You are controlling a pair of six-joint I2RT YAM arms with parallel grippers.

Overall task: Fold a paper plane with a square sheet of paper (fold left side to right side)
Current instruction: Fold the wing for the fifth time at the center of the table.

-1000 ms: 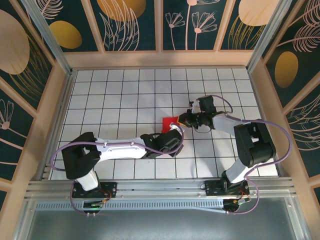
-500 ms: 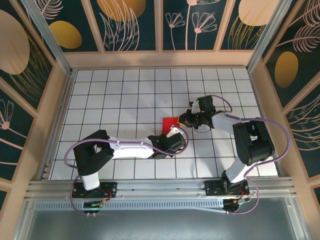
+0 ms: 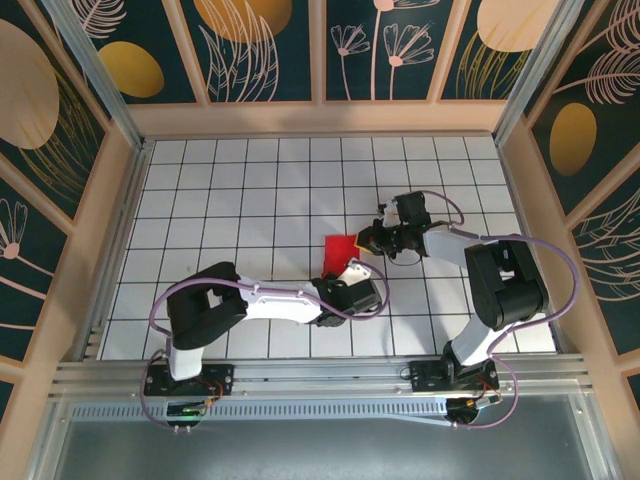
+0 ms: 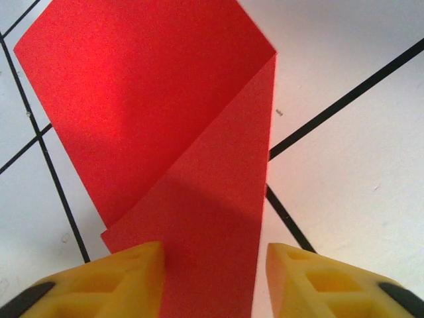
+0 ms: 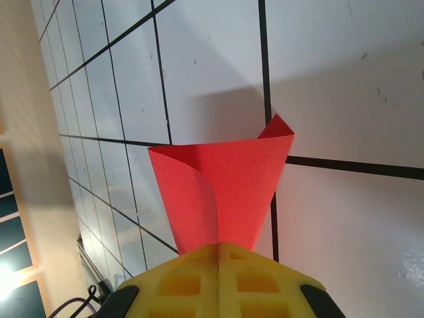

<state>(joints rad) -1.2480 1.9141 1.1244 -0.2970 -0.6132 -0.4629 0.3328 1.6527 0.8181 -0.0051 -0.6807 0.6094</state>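
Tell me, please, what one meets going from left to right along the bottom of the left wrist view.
One yellow finger → the square sheet of paper, its folded flap running down between the two fingers → the other yellow finger.

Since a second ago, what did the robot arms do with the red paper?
The left arm swung its elbow to the right, and the left gripper sank toward the table top, jaws open astride the red paper. The right gripper stayed shut on the paper, which kept its place.
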